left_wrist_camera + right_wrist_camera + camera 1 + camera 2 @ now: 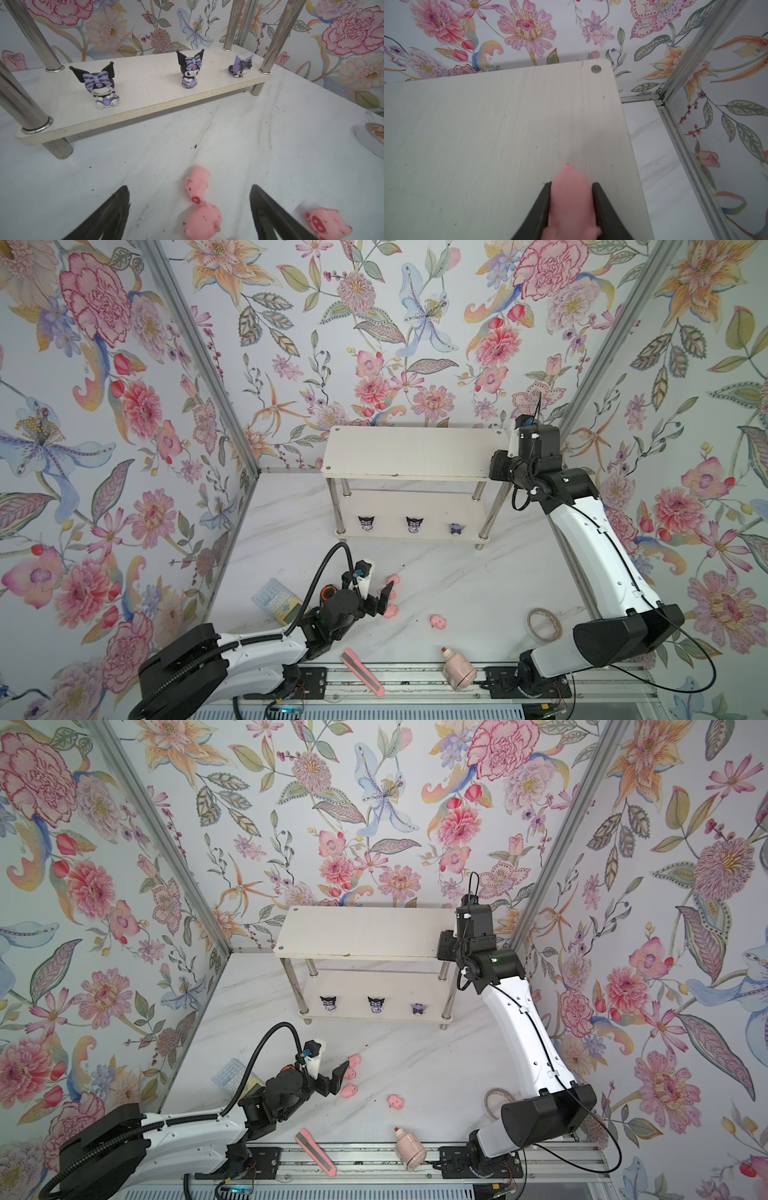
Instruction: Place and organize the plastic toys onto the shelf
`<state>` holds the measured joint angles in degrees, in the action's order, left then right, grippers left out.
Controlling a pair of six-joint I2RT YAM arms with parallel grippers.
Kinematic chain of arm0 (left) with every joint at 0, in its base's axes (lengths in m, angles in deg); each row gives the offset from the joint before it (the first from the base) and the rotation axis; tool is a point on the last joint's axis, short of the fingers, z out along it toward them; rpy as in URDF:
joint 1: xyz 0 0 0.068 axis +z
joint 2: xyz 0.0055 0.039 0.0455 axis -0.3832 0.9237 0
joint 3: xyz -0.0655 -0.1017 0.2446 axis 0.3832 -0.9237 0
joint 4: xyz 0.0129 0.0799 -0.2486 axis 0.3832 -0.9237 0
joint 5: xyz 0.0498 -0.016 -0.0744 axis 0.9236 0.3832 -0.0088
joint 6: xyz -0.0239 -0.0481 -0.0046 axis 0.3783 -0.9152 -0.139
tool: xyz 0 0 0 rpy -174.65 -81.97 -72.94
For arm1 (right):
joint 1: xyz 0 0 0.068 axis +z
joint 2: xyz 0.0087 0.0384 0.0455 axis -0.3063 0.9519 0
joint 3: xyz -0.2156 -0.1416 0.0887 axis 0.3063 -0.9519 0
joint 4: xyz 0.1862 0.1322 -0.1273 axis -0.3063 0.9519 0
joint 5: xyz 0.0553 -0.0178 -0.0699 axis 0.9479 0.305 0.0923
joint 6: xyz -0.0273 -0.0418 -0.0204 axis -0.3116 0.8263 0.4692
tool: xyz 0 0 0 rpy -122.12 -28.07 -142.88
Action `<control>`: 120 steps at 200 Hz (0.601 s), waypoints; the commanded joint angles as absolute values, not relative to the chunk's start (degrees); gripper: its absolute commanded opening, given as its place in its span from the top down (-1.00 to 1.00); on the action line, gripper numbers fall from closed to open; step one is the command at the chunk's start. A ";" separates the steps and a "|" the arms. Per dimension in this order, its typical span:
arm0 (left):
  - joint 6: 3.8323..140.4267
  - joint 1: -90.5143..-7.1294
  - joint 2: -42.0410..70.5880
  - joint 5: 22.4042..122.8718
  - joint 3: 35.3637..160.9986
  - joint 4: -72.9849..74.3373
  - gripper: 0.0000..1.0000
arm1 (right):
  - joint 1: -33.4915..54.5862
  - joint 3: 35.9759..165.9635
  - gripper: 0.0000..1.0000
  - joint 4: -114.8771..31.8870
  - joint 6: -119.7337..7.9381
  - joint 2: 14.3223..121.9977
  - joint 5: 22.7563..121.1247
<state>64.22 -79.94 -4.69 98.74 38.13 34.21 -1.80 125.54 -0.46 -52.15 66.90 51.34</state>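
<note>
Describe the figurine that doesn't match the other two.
The white shelf stands by the back wall; three figurines line its lower board. It is the right-end figurine. Its head is purple with a black bow; the others have black heads with purple bows.

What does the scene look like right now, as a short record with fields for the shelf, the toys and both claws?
shelf: white, two-tier, at the back of the table
lower board: three horned figurines in a row
top board: bare
loose toys: four pink pigs on the table
left claw: open, low over two pigs
right claw: shut on a fifth pig, over the top board's right end
clutter: box cutter, bottle, tape roll, calculator
</note>
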 commanded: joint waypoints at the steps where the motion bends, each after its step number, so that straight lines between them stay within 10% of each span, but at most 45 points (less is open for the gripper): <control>1: 63.47 -80.32 -4.93 99.23 39.14 34.88 -0.82 | -1.12 124.40 0.35 0.06 -53.09 66.65 51.43; 49: 63.44 -80.30 -5.08 99.22 39.04 34.71 -0.83 | -0.96 125.25 0.32 0.05 -52.73 68.11 51.59; 120: 63.75 -80.30 -4.95 99.50 39.02 34.80 -0.83 | -1.40 125.05 -0.23 0.16 -51.72 66.44 52.35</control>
<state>64.05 -79.94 -4.71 98.76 38.13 34.21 -1.41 125.56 -1.53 -51.94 67.25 52.11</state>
